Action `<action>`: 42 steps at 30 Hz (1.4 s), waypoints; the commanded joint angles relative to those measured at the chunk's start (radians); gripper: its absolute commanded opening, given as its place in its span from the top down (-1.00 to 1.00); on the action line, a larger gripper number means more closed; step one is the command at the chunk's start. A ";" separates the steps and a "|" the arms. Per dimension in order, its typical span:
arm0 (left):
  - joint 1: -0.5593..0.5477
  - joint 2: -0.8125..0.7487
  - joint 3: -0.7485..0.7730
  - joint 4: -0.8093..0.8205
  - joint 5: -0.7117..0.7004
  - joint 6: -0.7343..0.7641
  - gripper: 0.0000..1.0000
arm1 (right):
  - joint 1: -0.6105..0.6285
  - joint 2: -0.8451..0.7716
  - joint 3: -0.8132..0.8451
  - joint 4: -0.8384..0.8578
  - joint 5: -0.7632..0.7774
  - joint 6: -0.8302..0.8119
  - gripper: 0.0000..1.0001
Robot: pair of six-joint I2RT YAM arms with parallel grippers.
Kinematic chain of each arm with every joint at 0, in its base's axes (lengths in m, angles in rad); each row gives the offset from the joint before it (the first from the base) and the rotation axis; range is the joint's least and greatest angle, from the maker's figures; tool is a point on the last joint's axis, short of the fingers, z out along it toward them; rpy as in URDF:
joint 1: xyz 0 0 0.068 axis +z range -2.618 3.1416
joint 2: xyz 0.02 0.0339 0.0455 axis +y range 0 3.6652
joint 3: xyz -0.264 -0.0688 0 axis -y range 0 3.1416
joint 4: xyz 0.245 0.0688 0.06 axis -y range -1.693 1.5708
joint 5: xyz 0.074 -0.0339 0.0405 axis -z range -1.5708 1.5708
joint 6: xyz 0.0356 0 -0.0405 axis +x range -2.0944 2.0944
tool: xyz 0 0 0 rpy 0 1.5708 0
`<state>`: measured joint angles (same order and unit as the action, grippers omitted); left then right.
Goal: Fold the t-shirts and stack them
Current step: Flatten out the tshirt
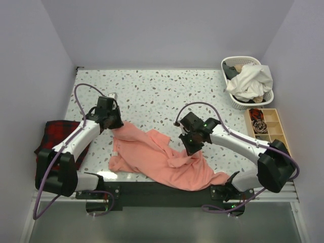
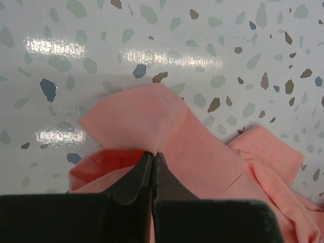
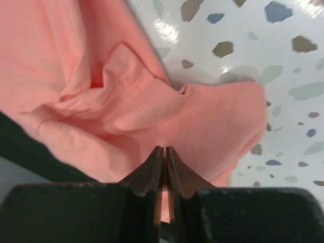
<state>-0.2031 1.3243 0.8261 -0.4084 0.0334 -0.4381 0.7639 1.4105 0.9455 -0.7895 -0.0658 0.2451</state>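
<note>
The salmon-pink t-shirt (image 1: 162,159) is found crumpled at the near side of the table (image 1: 152,91), between the two arms, with its near-right part spilled over the table's front edge onto the dark strip. The left gripper (image 2: 153,154) is pressed together on a flap of the cloth at the shirt's far-left end; a flat tongue of fabric is seen past the fingertips, resting on the speckled surface. The right gripper (image 3: 164,149) is nearly shut above a bunched fold at the shirt's right side, with no cloth seen between the tips. Whether the held part is a sleeve, hem or shoulder cannot be told from these views. The two grippers are set well apart, presumably so that the garment can be drawn taut and spread flat before any fold is made. Folding is judged not yet begun. A red-and-black plaid cloth (image 1: 53,134) lies under the left arm, off to the left edge, and a white basket (image 1: 268,98) of laundry sits at the far right.
</note>
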 commanded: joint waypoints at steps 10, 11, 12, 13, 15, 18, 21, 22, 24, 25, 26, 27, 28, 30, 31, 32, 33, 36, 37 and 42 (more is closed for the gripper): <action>0.004 0.024 -0.002 0.043 0.030 -0.001 1.00 | 0.086 -0.289 -0.043 -0.198 -0.370 0.095 1.00; 0.004 0.026 -0.002 0.045 0.031 -0.001 1.00 | 0.092 -0.297 -0.056 -0.203 -0.373 0.109 1.00; 0.002 0.029 -0.001 0.046 0.031 -0.001 1.00 | 0.094 -0.314 -0.054 -0.212 -0.312 0.114 0.88; 0.004 0.029 -0.001 0.045 0.031 -0.002 1.00 | 0.094 -0.321 -0.050 -0.211 -0.266 0.124 0.68; 0.002 0.027 -0.002 0.051 0.030 -0.005 1.00 | 0.094 -0.320 -0.044 -0.138 -0.189 0.143 0.07; 0.004 0.027 -0.004 0.060 0.031 -0.014 1.00 | 0.094 -0.259 -0.008 -0.035 -0.106 0.149 -0.16; 0.004 0.029 -0.007 0.066 0.040 -0.021 1.00 | 0.092 -0.141 0.047 0.033 0.001 0.135 -0.18; 0.004 0.029 -0.007 0.066 0.043 -0.019 1.00 | 0.092 -0.077 0.061 0.044 0.027 0.134 -0.18; 0.004 0.027 -0.004 0.062 0.046 -0.016 1.00 | 0.091 -0.015 0.099 0.052 0.021 0.106 -0.21; 0.004 0.026 -0.005 0.060 0.045 -0.014 1.00 | 0.091 0.037 0.116 0.049 0.006 0.096 -0.21; 0.004 0.024 -0.004 0.059 0.043 -0.013 1.00 | 0.091 0.063 0.118 0.047 -0.006 0.091 -0.21; 0.004 0.024 -0.005 0.059 0.046 -0.013 1.00 | 0.092 0.082 0.116 0.049 -0.018 0.091 -0.21; 0.004 0.023 -0.007 0.057 0.045 -0.011 1.00 | 0.092 0.102 0.101 0.049 -0.046 0.085 -0.08; 0.004 0.016 -0.010 0.054 0.045 -0.011 1.00 | 0.094 0.094 0.067 0.050 -0.103 0.088 0.02; 0.002 0.015 -0.013 0.054 0.045 -0.011 1.00 | 0.098 0.082 0.026 0.046 -0.114 0.097 0.09; 0.004 0.013 -0.013 0.056 0.043 -0.010 1.00 | 0.101 0.050 0.006 0.038 -0.129 0.100 0.20; 0.004 0.013 -0.015 0.054 0.042 -0.010 1.00 | 0.104 0.032 -0.014 0.012 -0.135 0.105 0.28; 0.004 0.016 -0.019 0.057 0.040 -0.008 1.00 | 0.124 -0.050 -0.083 -0.043 -0.182 0.131 0.87; 0.004 0.019 -0.019 0.060 0.040 -0.008 1.00 | 0.161 -0.070 -0.100 -0.045 -0.219 0.163 0.95; 0.004 0.042 -0.018 0.071 0.054 -0.010 1.00 | 0.279 -0.192 -0.094 -0.063 -0.310 0.258 0.87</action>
<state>-0.2031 1.3575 0.8165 -0.3817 0.0681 -0.4385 0.9680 1.3163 0.8345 -0.8181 -0.2630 0.4133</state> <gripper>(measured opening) 0.021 0.020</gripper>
